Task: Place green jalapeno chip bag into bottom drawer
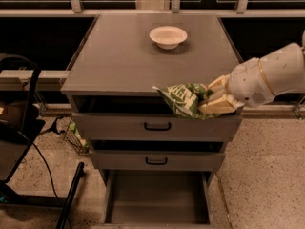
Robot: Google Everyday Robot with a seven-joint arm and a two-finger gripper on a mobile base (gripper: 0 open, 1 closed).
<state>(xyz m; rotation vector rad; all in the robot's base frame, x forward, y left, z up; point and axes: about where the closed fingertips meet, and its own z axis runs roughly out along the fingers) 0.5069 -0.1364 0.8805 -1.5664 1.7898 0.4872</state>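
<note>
The green jalapeno chip bag [183, 99] is held in the air at the front edge of the grey cabinet top [119, 61], right of centre. My gripper [212, 100] comes in from the right on a white arm and is shut on the bag's right end. The bottom drawer [157, 199] is pulled open below, and its flat grey floor shows. The bag hangs well above it, in front of the top drawer.
A white bowl [168, 36] stands at the back of the cabinet top. Two grey drawers with black handles [157, 126] sit slightly open above the bottom drawer. A black frame with cables [28, 142] stands on the floor to the left.
</note>
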